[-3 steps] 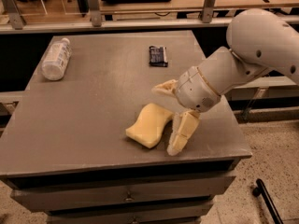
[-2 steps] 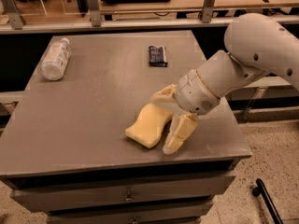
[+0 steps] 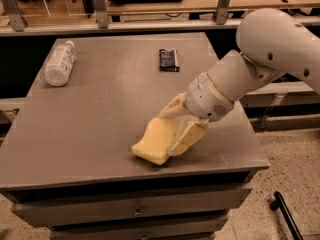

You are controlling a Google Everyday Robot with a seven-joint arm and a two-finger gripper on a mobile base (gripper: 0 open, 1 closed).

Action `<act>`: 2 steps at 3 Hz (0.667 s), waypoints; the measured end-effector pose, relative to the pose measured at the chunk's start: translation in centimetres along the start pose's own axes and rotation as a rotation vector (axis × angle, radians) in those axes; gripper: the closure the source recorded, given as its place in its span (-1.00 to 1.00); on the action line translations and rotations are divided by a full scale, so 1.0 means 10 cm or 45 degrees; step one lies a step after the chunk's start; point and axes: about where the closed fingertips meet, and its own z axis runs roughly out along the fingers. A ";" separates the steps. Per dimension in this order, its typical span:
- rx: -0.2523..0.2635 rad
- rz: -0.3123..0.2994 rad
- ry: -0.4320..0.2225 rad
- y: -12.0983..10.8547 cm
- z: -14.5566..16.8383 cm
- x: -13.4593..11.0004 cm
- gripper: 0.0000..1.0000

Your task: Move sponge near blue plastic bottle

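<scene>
The pale yellow sponge (image 3: 154,143) lies on the grey table (image 3: 100,114) near its front edge, right of the middle. My gripper (image 3: 174,126) comes in from the right on the white arm. Its fingers stand apart on either side of the sponge's right end, one finger (image 3: 172,109) behind it and one finger (image 3: 186,138) over its front. The sponge rests on the table. The blue plastic bottle (image 3: 59,64), clear with a white cap, lies on its side at the far left of the table, well away from the sponge.
A small dark rectangular packet (image 3: 169,60) lies at the back of the table, right of centre. Shelving rails run behind the table. The table's front edge is just below the sponge. A dark wheeled leg (image 3: 282,214) stands on the floor at lower right.
My gripper has moved a little left and down, so its fingers now straddle the sponge's right end. The sponge has shifted slightly toward the front; the bottle and packet have stayed put.
</scene>
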 end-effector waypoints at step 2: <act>-0.018 0.035 0.021 0.10 -0.40 -0.27 1.00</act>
